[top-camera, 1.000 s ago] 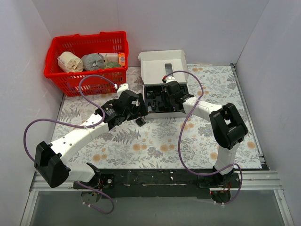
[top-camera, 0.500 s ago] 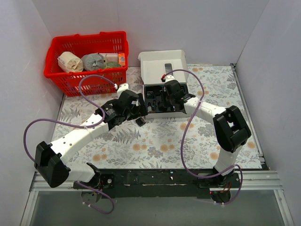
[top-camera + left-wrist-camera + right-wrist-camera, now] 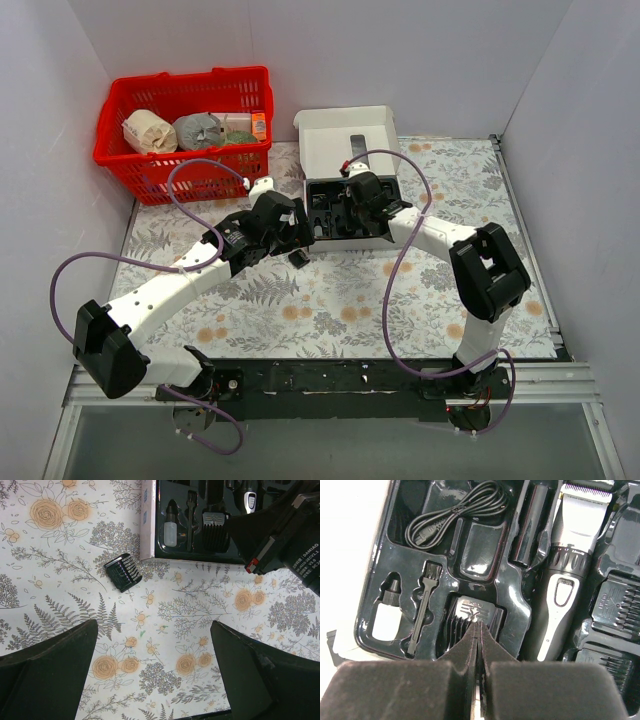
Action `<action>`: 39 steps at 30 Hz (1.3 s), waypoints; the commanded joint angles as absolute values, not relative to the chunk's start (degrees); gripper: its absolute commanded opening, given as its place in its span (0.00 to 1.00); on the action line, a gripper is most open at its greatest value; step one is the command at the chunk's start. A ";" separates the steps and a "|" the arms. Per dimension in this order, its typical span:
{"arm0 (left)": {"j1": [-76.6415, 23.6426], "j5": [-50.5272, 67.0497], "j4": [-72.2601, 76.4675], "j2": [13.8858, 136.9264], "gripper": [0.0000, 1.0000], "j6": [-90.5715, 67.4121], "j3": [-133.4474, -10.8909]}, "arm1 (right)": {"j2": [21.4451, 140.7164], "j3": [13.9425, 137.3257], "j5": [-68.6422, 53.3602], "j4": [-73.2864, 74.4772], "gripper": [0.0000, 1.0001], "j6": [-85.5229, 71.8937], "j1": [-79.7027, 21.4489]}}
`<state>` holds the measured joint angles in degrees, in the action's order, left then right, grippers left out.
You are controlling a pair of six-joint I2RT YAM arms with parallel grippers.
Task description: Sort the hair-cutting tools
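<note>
the left gripper [image 3: 155,675] hangs over the flowered table [image 3: 330,300] with its fingers [image 3: 47,672] spread wide and nothing between them. just beyond it a loose comb [image 3: 123,572] lies on the cloth, near the front corner of the box [image 3: 330,130] but not touching it. the right gripper [image 3: 479,645] is over the black tray [image 3: 370,565], its pads [image 3: 395,690] pressed together and holding nothing. its tips sit right above a seated comb [image 3: 472,617], and i cannot tell whether they touch it. the clipper [image 3: 565,575] lies in its slot just right of that comb, silvery head pointing away from the wrist camera. more combs [image 3: 615,605] fill the pockets at the tray's right edge. the cord [image 3: 457,512] is coiled in the far left pocket. nearer than it, a small white bottle [image 3: 385,620] and a brush [image 3: 422,610] lie side by side. a red basket [image 3: 130,150] with rolls stands at the table's far left, apart from the box.
</note>
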<state>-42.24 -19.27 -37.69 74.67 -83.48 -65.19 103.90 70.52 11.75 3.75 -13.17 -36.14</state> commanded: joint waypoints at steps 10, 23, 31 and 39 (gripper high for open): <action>-42.45 -19.95 -37.27 73.65 0.98 -83.14 -65.13 | 105.82 70.22 12.83 3.08 0.01 -13.10 -36.39; -42.54 -20.65 -38.67 72.95 0.98 -82.97 -67.06 | 100.38 71.01 15.03 2.90 0.01 -12.04 -36.56; -42.45 -21.09 -40.08 70.67 0.98 -82.71 -67.76 | 94.66 71.98 13.98 6.50 0.01 -9.94 -38.40; -42.45 -21.62 -40.96 63.12 0.98 -83.41 -64.43 | 92.11 71.63 7.13 12.65 0.40 -3.61 -46.48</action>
<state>-42.24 -20.25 -40.40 69.78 -83.40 -65.47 94.28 70.43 11.57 8.60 -7.55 -42.30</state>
